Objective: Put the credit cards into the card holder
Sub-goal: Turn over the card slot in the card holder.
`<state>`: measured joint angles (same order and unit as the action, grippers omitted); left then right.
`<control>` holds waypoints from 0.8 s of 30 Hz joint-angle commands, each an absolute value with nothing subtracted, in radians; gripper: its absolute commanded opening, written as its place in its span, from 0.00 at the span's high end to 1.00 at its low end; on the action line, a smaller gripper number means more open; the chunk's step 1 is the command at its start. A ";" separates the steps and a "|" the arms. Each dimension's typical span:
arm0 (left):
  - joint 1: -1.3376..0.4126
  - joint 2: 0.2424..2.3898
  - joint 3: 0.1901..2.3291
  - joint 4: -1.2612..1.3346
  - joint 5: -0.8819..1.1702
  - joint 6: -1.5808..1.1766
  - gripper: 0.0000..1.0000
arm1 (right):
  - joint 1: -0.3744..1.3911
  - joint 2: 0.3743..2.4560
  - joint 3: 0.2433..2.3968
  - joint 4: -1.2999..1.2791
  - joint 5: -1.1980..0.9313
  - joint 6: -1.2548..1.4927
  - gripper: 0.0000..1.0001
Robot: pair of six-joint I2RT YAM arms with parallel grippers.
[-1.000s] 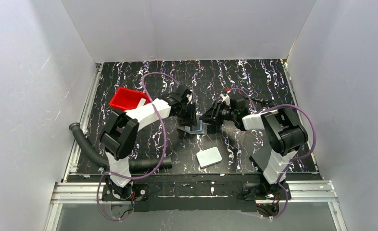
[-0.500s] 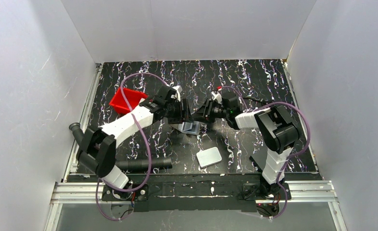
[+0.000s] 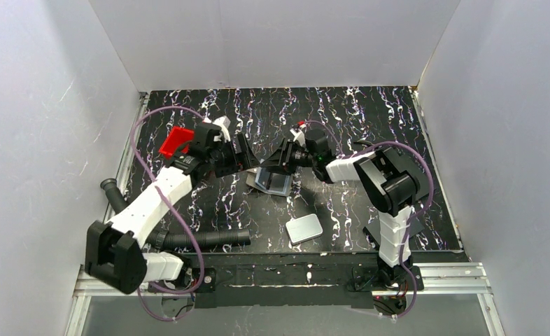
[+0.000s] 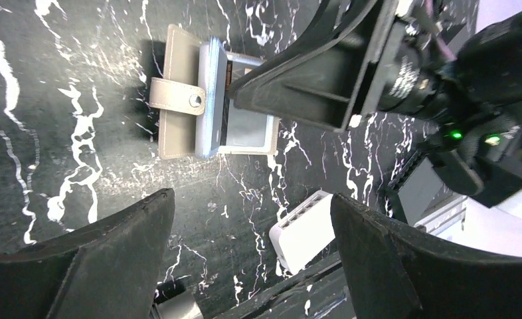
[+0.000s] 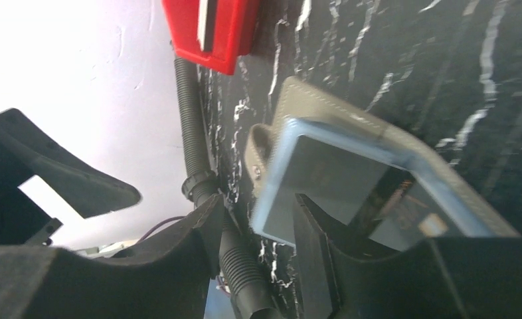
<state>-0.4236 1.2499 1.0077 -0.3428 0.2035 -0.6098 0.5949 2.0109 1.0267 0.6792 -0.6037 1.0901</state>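
Left gripper [image 4: 252, 199] spread wide, holding nothing. Right gripper [image 5: 258, 206] half-parted at the open holder's pale-blue-edged plastic sleeves between both grippers. Its grip is unclear and any print on the sleeves is unreadable.

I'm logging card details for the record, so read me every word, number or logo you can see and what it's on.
Nothing here can be read.
holder's plastic sleeve: orange marks on its dark face, too blurred to read.
card holder, red tray, white slab: no lettering visible.
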 commanded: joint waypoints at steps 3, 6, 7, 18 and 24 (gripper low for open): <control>-0.423 1.434 1.027 -0.316 0.328 -0.602 0.24 | 0.566 1.954 1.055 0.567 -0.584 0.982 0.43; -0.423 1.519 1.053 -0.306 0.351 -0.594 0.36 | 0.566 1.949 1.077 0.463 -0.562 0.912 0.43; -0.423 1.541 1.058 -0.299 0.356 -0.594 0.41 | 0.566 1.944 1.076 0.450 -0.557 0.899 0.43; -0.423 1.618 1.078 -0.306 0.283 -0.559 0.66 | 0.565 1.920 1.093 0.298 -0.490 0.743 0.46; -0.429 1.653 1.085 -0.244 0.406 -0.595 0.68 | 0.565 1.910 1.077 0.257 -0.448 0.707 0.48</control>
